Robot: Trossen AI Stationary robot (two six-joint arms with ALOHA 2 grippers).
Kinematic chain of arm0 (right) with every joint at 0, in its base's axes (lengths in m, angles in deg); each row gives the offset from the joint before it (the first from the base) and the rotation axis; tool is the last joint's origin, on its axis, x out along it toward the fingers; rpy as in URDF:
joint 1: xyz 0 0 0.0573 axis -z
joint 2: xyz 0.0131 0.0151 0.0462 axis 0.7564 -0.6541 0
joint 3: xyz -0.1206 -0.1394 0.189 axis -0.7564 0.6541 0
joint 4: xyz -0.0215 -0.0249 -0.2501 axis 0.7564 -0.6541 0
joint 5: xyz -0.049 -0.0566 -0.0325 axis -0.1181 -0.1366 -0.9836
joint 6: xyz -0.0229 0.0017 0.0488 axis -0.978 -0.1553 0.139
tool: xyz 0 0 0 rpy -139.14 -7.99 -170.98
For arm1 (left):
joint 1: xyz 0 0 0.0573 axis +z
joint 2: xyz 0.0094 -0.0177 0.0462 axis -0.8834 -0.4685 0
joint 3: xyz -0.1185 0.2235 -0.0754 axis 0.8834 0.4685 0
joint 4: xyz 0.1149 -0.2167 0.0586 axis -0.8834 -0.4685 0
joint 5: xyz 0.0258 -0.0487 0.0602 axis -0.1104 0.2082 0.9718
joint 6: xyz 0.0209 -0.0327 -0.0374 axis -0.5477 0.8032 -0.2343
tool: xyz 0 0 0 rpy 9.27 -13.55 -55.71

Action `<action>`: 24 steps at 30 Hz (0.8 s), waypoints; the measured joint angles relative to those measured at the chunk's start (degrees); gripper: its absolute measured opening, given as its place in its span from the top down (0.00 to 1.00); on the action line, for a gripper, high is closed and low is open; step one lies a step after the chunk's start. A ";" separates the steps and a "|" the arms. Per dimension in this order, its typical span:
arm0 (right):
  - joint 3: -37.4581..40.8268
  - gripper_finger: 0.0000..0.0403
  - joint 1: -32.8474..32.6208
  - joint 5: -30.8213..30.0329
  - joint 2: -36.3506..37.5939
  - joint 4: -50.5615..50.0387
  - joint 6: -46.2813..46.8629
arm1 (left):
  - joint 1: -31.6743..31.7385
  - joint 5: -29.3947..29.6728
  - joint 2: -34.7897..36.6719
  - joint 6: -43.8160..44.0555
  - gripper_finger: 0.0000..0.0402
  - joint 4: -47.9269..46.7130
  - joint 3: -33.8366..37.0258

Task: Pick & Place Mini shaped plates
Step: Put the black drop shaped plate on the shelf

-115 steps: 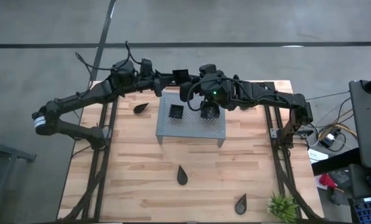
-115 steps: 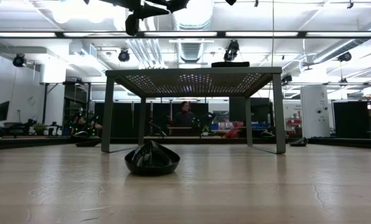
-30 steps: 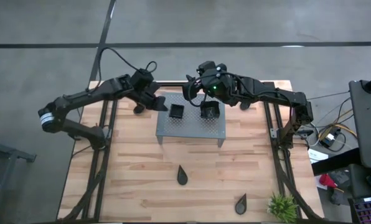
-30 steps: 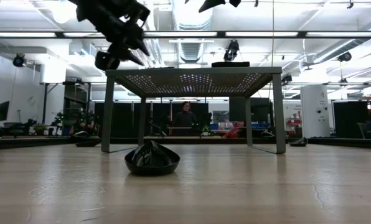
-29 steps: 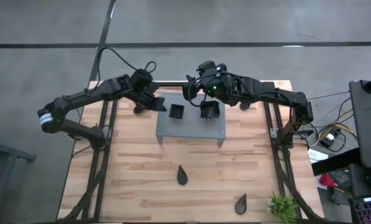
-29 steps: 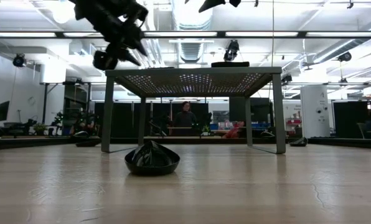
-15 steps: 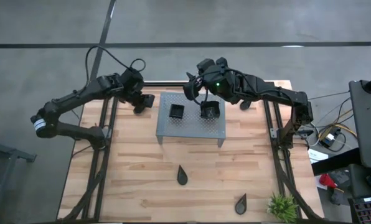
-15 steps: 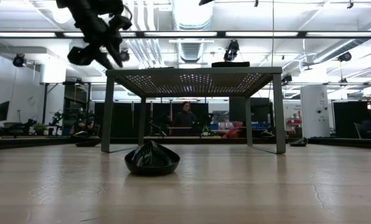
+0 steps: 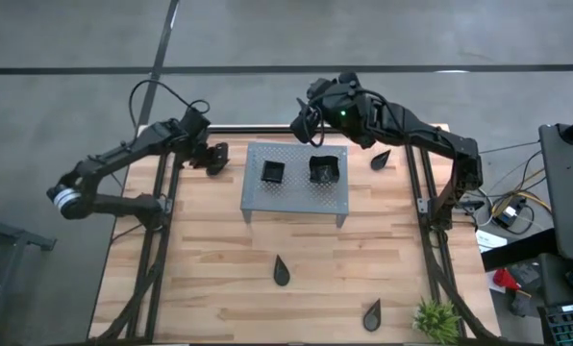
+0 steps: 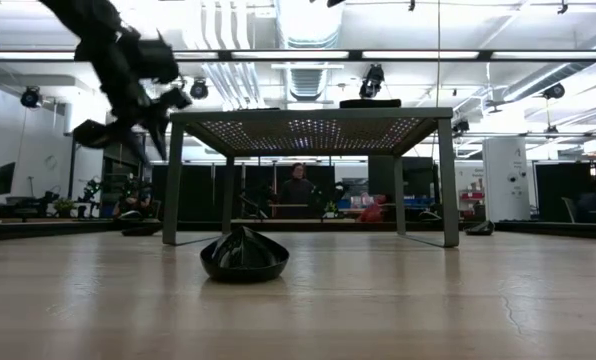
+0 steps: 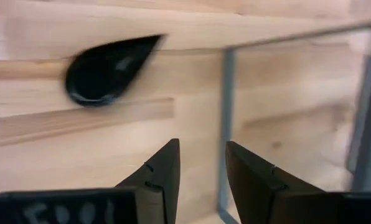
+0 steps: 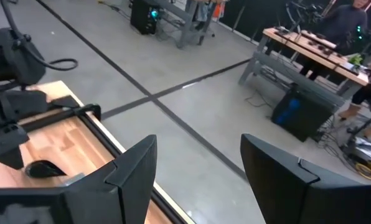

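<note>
Two square black mini plates (image 9: 272,172) (image 9: 323,169) sit on top of the grey perforated rack (image 9: 296,197). Teardrop-shaped plates lie flat on the wooden table: one right of the rack (image 9: 381,159), two nearer the front (image 9: 283,272) (image 9: 371,312), and one by the rack's far left corner (image 11: 108,68). My left gripper (image 9: 212,159) (image 11: 202,144) hangs open above the table beside that last plate and next to the rack's leg, with nothing between its fingers. My right gripper (image 9: 304,123) (image 12: 198,140) is open and raised over the rack's far edge.
The rack (image 10: 308,120) stands on four thin legs with free room beneath it. A small green plant (image 9: 436,320) sits at the table's near right corner. Benches and a person show in the room beyond the table.
My left gripper has swung away from the rack's far left corner toward the table's left edge and come down toward the teardrop plate there, rolling as it went. My right gripper has drawn back toward the table's far edge, rolling at the wrist. The plates have stayed put.
</note>
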 joint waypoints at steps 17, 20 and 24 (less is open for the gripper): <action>0.05 0.44 1.62 0.47 0.02 -0.79 -2.38 | 7.34 9.50 -0.01 -4.04 0.70 17.58 14.15; 0.05 0.44 1.67 0.56 0.02 -0.81 -2.38 | 8.12 9.54 -0.64 -5.31 0.70 20.01 14.25; 0.08 0.44 1.67 0.56 0.02 -0.87 -2.38 | 9.36 9.11 -3.58 -6.98 0.70 21.63 14.31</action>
